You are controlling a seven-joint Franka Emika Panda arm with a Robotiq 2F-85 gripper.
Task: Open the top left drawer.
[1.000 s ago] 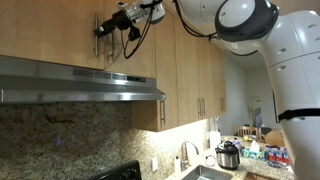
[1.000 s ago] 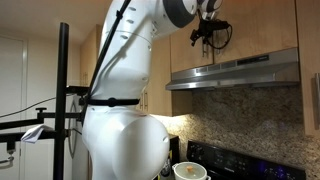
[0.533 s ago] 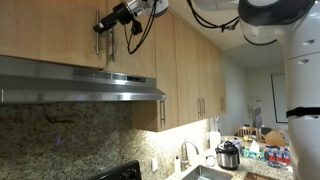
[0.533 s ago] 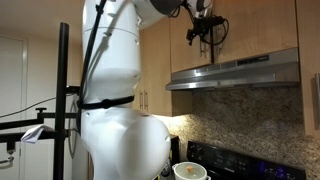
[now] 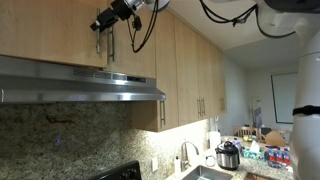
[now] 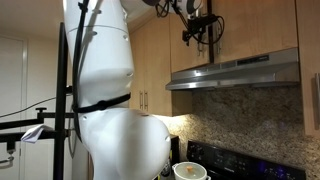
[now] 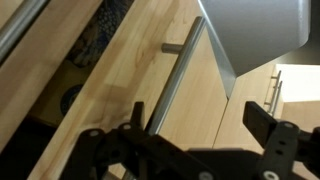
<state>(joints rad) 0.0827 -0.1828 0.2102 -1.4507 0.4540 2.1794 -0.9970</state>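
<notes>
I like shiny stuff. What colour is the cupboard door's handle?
Silver. The handle shows best in the wrist view, against the light wood door.

Wood cabinets point(image 5: 195, 70), steel hood point(image 5: 80, 82), seemingly granite backsplash point(image 5: 60, 135).

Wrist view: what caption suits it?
Black gripper straddling the slim silver bar handle of a light-wood cabinet door.

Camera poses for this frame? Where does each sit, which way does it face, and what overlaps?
Exterior view: low in the kitchen, looking up past the range hood at the cabinets; shows the tool at the cupboard door's handle and some white arm.
Exterior view: behind the robot, facing the stove wall; its white body fills the middle, the tool high above the range hood.
Wrist view: on the wrist, close to the cupboard door, looking along its handle; dark tool parts at the bottom.
Shared: both exterior views show tool and hood.
</notes>
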